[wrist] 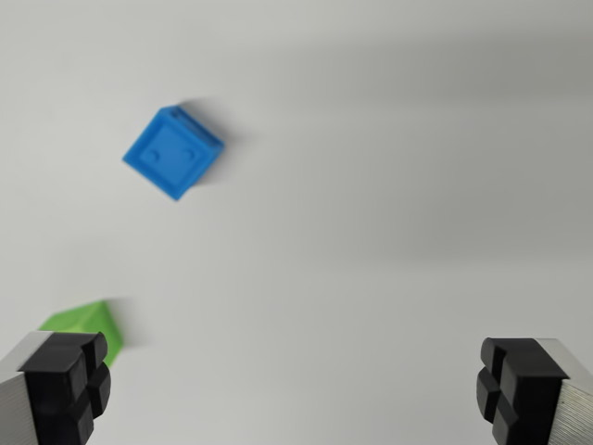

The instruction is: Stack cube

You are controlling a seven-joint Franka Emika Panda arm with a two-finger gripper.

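Jaws spread wide, empty — poised for a pick; blue cube (173, 152) and green cube (88, 326) apart on bench (389, 232).

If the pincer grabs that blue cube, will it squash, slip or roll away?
The blue plastic-looking cube seems rigid, so squashing is unlikely. Its flat faces suggest it will slide rather than roll. It sits turned diagonally, so the open pincer may twist it.

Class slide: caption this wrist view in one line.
Open gripper above a white table, blue cube ahead, green cube beside one finger.
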